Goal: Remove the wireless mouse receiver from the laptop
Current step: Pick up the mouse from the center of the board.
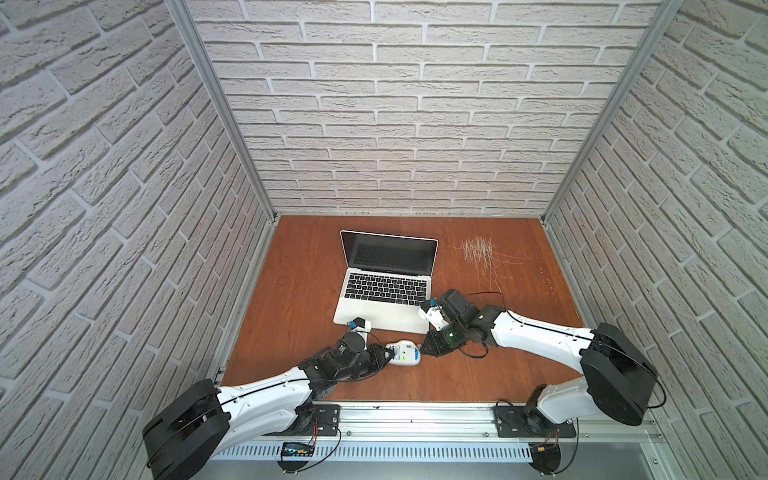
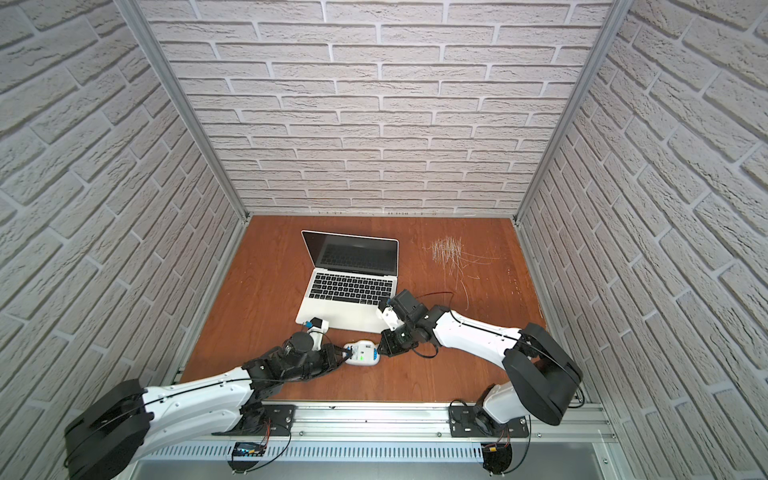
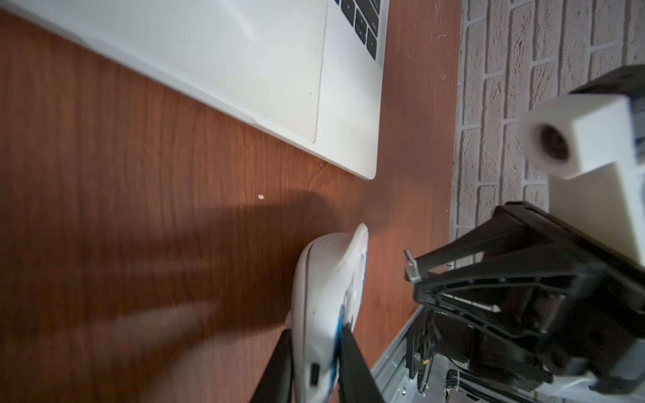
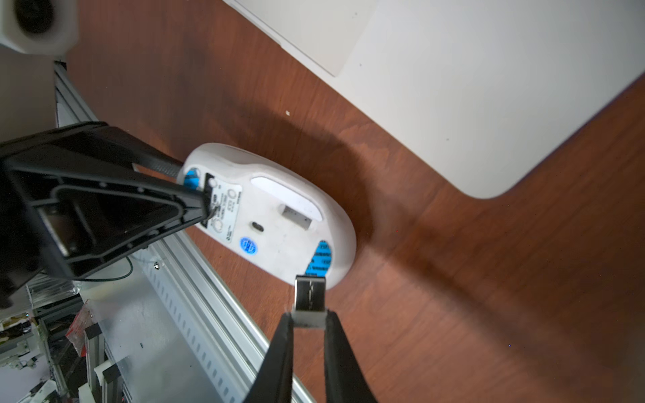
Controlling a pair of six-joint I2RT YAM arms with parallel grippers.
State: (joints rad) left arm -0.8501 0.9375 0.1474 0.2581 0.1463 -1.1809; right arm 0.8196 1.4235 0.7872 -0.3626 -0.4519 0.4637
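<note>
Nearest the robot, the mouse is held belly-up just above the bench, at 6 o'clock of the laptop. The left fingers are closed on its 9 o'clock end. The right fingers, at its 3 o'clock end, are closed on the receiver, pinching only its short plastic cap, with the metal plug pointing at the mouse. So the receiver is out of the laptop, in the air just beside the mouse. That thin pinch is the likely trouble. A knock of the plug against the shell or the slot could twist it loose, and it could skate off to the rail. A push could also slide the mouse out of the left hold, which takes one end only. Farther off, the right wrist hangs at the laptop's 5 o'clock corner and the left wrist at 7 o'clock, where a careless swing could shove it.
</note>
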